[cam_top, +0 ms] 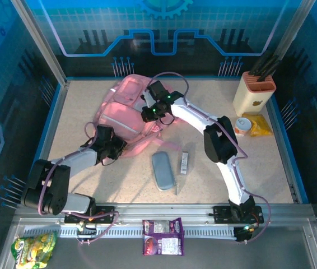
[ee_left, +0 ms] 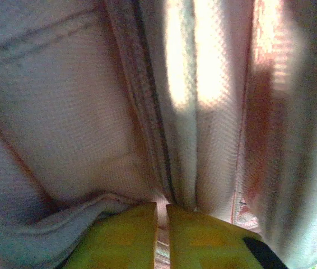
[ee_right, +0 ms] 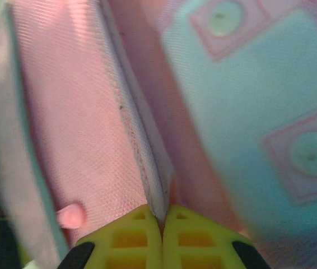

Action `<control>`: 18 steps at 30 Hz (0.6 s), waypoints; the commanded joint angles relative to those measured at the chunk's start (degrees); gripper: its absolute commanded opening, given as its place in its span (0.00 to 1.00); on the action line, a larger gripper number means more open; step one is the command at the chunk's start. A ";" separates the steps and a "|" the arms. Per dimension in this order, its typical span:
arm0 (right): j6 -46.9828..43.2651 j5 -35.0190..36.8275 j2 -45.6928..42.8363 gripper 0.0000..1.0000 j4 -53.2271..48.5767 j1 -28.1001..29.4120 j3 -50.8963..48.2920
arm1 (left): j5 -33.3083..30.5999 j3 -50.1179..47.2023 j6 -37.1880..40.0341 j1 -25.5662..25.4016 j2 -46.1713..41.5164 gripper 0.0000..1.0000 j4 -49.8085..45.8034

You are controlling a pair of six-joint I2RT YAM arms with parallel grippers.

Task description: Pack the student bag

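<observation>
I am gripping the student bag [cam_top: 126, 112], lying toward eleven o'clock on the counter [cam_top: 231, 185], with left pincer [ee_left: 162, 210] and right pincer [ee_right: 162, 216] both clamped on its fabric; next, probably spreading its opening.

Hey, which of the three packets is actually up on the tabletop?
The yellow packet, at the right by the peach holder. The purple packet and the green packet lie on the grey ledge below the arm bases.
</observation>
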 commanded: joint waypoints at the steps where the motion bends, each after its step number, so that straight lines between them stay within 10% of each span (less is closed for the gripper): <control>1: 6.38 -7.38 -8.54 0.00 6.56 0.03 -5.04 | -2.63 2.77 5.71 2.62 4.18 0.17 -0.31; 11: 22.31 -8.00 -15.33 0.00 23.52 -0.70 -14.30 | 3.02 18.37 17.34 6.55 12.66 0.32 5.67; 18: 23.58 -7.44 -15.52 0.00 24.87 -2.74 -13.48 | 5.65 12.20 20.65 4.28 3.75 0.44 8.28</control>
